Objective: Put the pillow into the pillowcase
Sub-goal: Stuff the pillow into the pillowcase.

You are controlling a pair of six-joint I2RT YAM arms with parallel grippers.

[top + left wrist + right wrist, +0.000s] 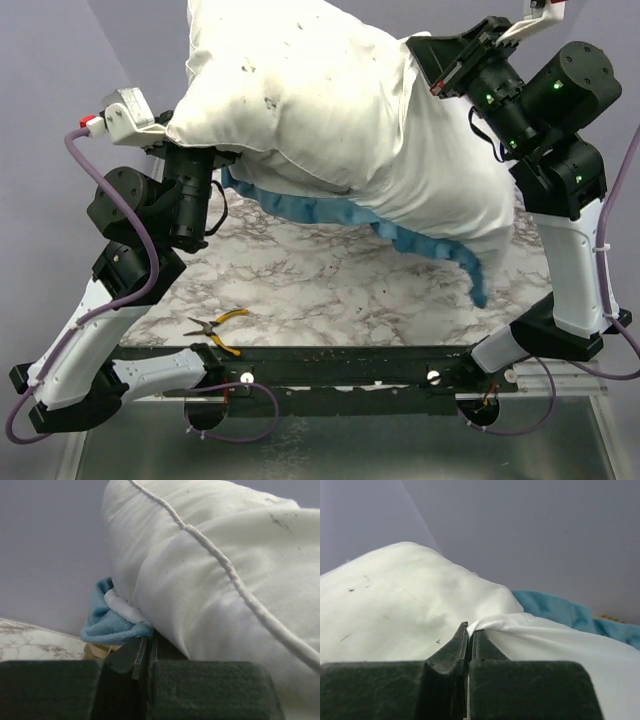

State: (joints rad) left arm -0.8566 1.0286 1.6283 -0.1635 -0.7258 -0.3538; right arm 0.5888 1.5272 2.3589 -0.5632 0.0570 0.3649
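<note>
Marble-veined table [330, 290] with pliers [215, 327] below pillow [290, 80] and pillowcase [445, 185], grey backdrop [60, 70]

White pillow [320, 90] aloft, blue-frilled pillowcase [420, 240] beneath

Left arm [130, 265] and right arm [572, 262] both reared up, elbows bent, wrists turned inward facing each other. Left gripper [145, 647] jaws pinched tight on pillowcase [420, 240] frill. Right gripper [470, 632] jaws closed too, nipping a fold of its white cloth.
</note>
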